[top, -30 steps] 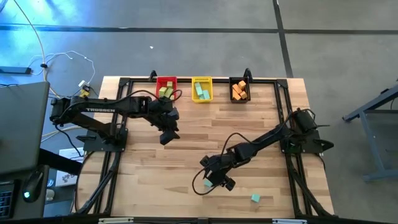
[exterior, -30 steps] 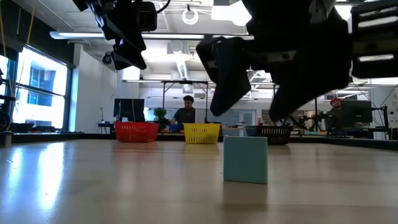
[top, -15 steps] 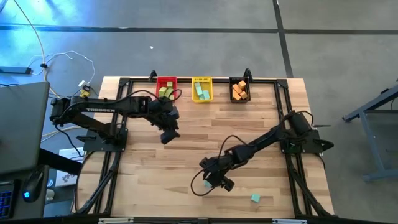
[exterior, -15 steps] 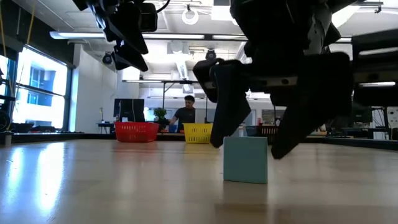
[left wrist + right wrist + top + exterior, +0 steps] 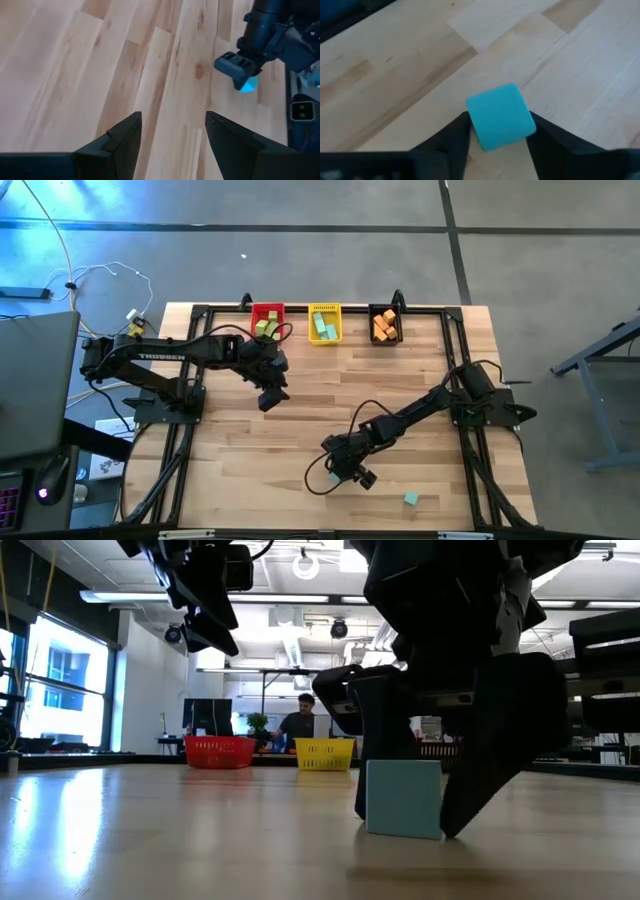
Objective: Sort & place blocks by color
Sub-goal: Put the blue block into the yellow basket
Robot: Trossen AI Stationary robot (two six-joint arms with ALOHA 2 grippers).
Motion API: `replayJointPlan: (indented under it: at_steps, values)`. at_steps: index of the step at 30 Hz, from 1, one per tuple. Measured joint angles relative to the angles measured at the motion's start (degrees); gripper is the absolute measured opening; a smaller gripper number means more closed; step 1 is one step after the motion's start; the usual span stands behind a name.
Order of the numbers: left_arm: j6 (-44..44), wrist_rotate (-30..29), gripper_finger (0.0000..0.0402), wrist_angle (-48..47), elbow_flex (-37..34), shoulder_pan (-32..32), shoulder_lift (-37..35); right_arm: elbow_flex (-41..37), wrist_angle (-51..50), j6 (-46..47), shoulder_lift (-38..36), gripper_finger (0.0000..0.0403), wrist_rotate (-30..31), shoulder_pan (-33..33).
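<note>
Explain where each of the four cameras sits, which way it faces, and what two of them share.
High view: overhead, straight down; both arms, three bins, loose teal block.
Low view: at table height, facing the room; right gripper astride a teal cube.
Left wrist view: looks across bare wood between the left gripper jaws.
Right wrist view: looks down at that cube between its jaws.
Shared: left wrist and low views both show the cube at the right gripper.

In the high view the right gripper (image 5: pixel 343 473) covers the teal block (image 5: pixel 501 116) almost fully. The blocks in the bins behind it are too small to count.
</note>
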Motion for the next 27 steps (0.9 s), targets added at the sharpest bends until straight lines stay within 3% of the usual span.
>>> replayJointPlan:
  at_steps: [5,10,17,27]
  values:
    - [1.6,-3.3,0.0204,0.0,0.0,0.0,0.0,0.0,0.3,0.5,0.0,0.0108,-0.1,0.0]
    - [1.7,-4.5,0.0204,0.0,0.0,0.0,0.0,0.0,1.0,4.6,0.0,0.0108,0.9,0.0]
    - [5.5,-5.0,0.0204,-0.1,0.0,0.0,0.0,0.0,2.0,13.7,0.0,0.0115,7.5,-1.2]
    - [11.0,-21.2,0.0204,-0.1,0.0,0.0,0.0,0.0,3.4,24.0,0.0,0.0109,14.0,-2.7]
